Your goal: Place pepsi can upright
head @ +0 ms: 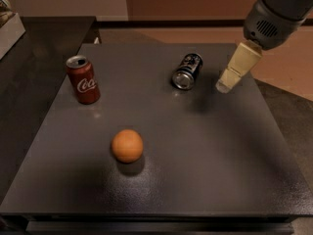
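The pepsi can [187,71] is dark navy with a silver end. It lies on its side at the back middle of the dark grey table [205,155], its end facing me. My gripper [230,80] hangs above the table just right of the can, close to it but apart, with nothing in it. The grey arm housing [274,18] comes in from the upper right corner.
A red Coca-Cola can [83,80] stands upright at the back left. An orange [127,146] rests in the middle left of the table. A darker counter [29,72] adjoins on the left. The table's right edge borders a lower floor.
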You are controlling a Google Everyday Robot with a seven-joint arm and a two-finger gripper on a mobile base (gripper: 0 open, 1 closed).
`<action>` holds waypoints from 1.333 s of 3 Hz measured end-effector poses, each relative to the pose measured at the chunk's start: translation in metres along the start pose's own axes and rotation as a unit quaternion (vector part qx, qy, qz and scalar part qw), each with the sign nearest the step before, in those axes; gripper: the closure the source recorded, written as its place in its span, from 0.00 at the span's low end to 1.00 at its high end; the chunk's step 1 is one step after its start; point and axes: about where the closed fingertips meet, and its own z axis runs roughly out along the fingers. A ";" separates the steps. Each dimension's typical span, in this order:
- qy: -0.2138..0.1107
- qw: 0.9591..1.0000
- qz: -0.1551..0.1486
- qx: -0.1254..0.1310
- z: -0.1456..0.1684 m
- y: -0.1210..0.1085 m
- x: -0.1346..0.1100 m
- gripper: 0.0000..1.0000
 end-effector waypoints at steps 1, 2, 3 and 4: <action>0.005 0.997 0.079 0.008 0.014 -0.022 -0.018 0.00; 0.018 0.987 0.157 0.025 0.026 -0.040 -0.032 0.00; 0.038 0.970 0.236 0.043 0.036 -0.054 -0.042 0.00; 0.058 0.946 0.313 0.064 0.044 -0.064 -0.049 0.00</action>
